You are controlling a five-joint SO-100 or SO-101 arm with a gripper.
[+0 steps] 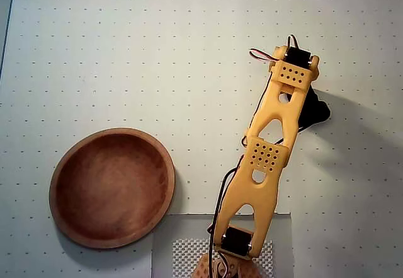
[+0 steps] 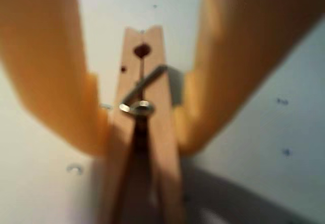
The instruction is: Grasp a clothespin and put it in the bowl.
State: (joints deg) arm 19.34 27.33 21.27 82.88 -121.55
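Watching the wrist view, I've got the clothespin (image 2: 144, 117) sitting between the two orange fingers (image 2: 56, 76), both pads pressed against its sides near the spring (image 2: 137, 107), so I read the gripper (image 2: 142, 132) as clamped on the pin. It's blurry, though, and I can't tell whether the pin is lifted or resting on the white dotted mat (image 2: 264, 132); a shadow falls under it at the bottom of that view. From overhead the pin is hidden under the arm (image 1: 271, 152), which reaches toward the far right of the mat, with the bowl (image 1: 112, 186) well apart on the near left and empty. My worries from here: the fingers hold the tapered slats from the sides, so the pin could pivot or slide out along its taper once I swing left. The contact looks narrow and close to the spring, and a quick turn might twist it loose. If I squeeze on the wrong end, the clip could open and jump. If I carry it too low, the hanging end could catch the bowl rim (image 1: 165, 158) and get knocked free, or nudge the bowl. Releasing early would drop it short, on the mat right of the bowl.
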